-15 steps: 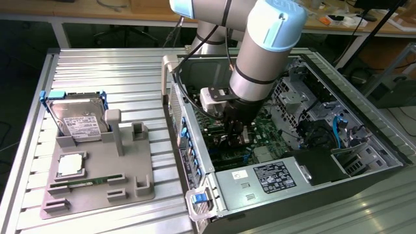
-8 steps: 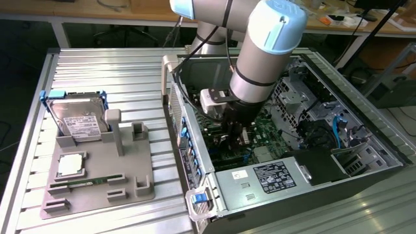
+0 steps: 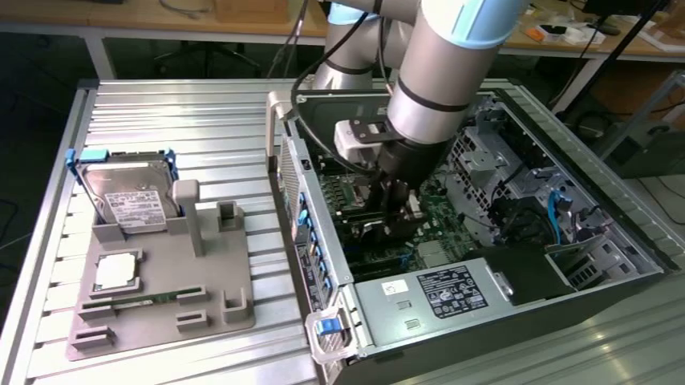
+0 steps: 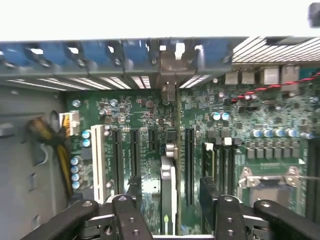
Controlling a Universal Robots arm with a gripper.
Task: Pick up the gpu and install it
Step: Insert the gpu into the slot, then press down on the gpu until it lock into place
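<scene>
The gpu (image 4: 169, 195) stands on edge in a slot of the motherboard (image 4: 240, 125), seen end-on as a thin card running up toward the rear wall of the case, its metal bracket (image 4: 170, 75) meeting the row of slot covers. It appears fully seated, though the lower edge is hard to make out. In the wrist view the gripper (image 4: 170, 220) sits over the card with its jaws spread apart, one finger (image 4: 127, 217) on each side and a clear gap between each finger and the card faces; nothing is held. Empty black slots lie just beside the card on both sides, leaving narrow room there.

In the exterior view the gripper (image 3: 391, 210) reaches down into the open computer case (image 3: 503, 317) at centre frame, near the case's left wall. At the lower left of the frame, well apart from the case, a grey fixture tray (image 3: 172, 281) rests on the slatted table (image 3: 160, 120), with a hard drive (image 3: 128, 196) propped in its upper end.
</scene>
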